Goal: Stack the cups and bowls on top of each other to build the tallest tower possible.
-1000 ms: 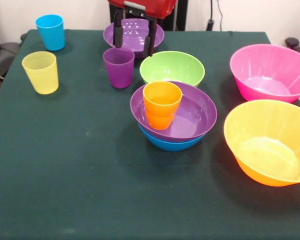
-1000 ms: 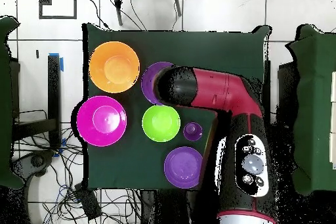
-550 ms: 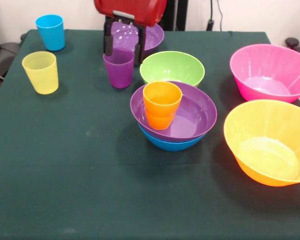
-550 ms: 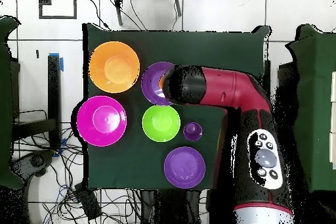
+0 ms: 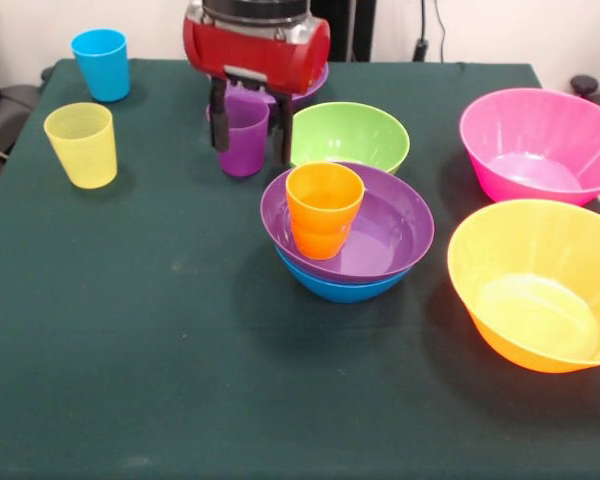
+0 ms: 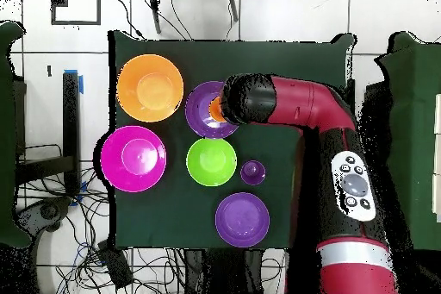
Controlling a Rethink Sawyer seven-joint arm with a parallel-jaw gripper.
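Observation:
The tower stands mid-table: a blue bowl point(image 5: 340, 289) lowest, a purple bowl point(image 5: 385, 232) nested in it, and an orange cup point(image 5: 323, 208) upright inside. My gripper point(image 5: 250, 133) is open, high in the air beside the tower, nearer the camera than the purple cup point(image 5: 243, 140), which stands on the cloth just behind the tower. In the overhead view the arm point(image 6: 284, 109) covers part of the tower's purple bowl point(image 6: 200, 109), while the purple cup point(image 6: 252, 172) shows clear of it. The blue cup point(image 5: 102, 64) and the yellow cup point(image 5: 82, 144) stand at the far left.
A green bowl point(image 5: 345, 135) sits right of the purple cup. A pink bowl point(image 5: 540, 145) and an orange bowl point(image 5: 540, 285) take up the right side. A second purple bowl point(image 6: 241, 219) lies behind the gripper, mostly hidden in the front view.
The gripper has come slightly forward and left from over the tower and down, but its open fingers are still well above the table. No cup or bowl has shifted.

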